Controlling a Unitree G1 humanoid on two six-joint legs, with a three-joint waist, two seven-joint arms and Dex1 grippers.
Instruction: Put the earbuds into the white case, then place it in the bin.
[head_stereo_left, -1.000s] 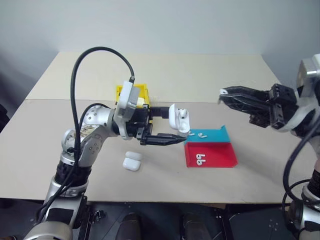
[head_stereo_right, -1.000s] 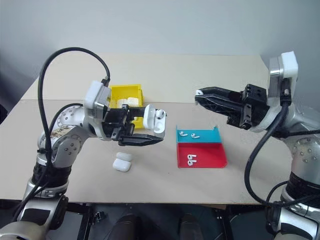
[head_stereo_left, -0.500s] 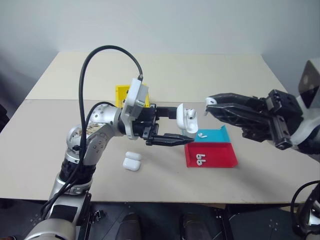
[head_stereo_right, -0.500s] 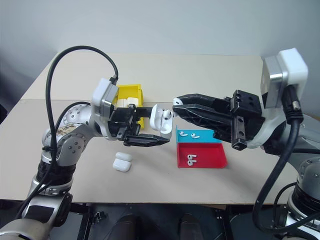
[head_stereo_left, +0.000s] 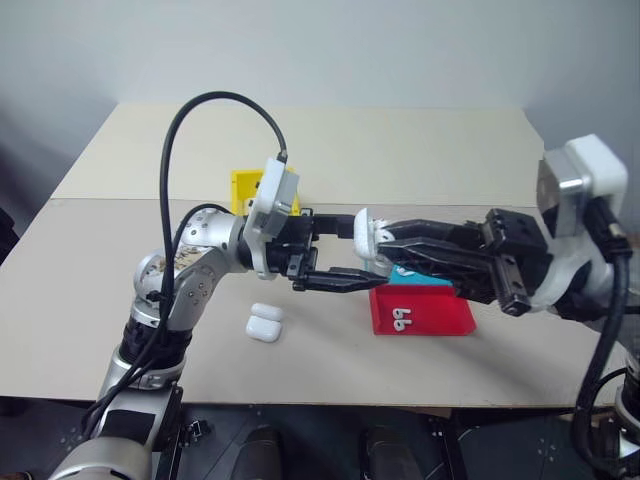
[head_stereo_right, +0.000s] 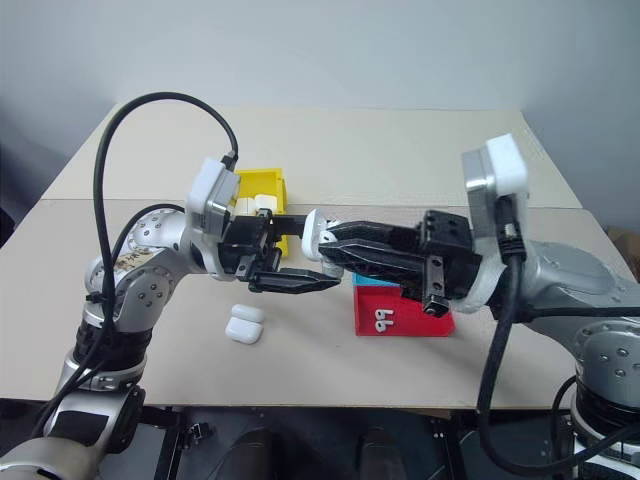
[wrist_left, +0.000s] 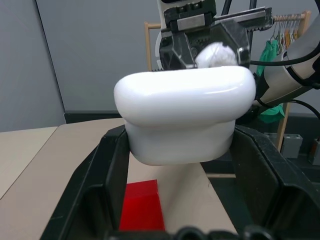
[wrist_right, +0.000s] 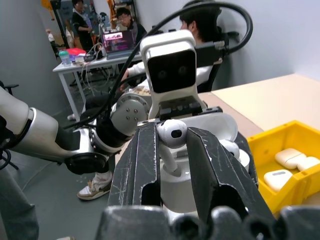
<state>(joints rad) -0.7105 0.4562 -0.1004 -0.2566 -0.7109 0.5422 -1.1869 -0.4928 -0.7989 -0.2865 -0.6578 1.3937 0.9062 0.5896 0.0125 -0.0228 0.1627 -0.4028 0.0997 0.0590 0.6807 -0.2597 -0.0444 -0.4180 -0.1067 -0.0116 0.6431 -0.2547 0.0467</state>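
The white case (head_stereo_left: 366, 237) is held up off the table (head_stereo_left: 400, 150) in the left gripper (head_stereo_left: 352, 252), fingers clamped on its body, lid open. Meeting it is the right gripper (wrist_right: 172, 150), its two fingers pinched on one of the earbuds (wrist_right: 171, 131), whose stem points down toward the open case in the right wrist view. By my reading the step in hand is seating this earbud; the next move calls for a small, careful lowering so the stem lines up with its socket, then a release. Whether another bud already sits inside I cannot tell for sure.

Going left to right over the table: an open spare case (head_stereo_left: 264, 323) lies below the left arm; the bin (head_stereo_left: 244, 187), yellow, sits behind that arm with other cases (wrist_right: 285, 165) in it; the red and teal tray (head_stereo_left: 430, 315) lies under the right gripper with a pair of buds (head_stereo_left: 400, 320) on its red half. The left arm itself stands between the case and the bin.
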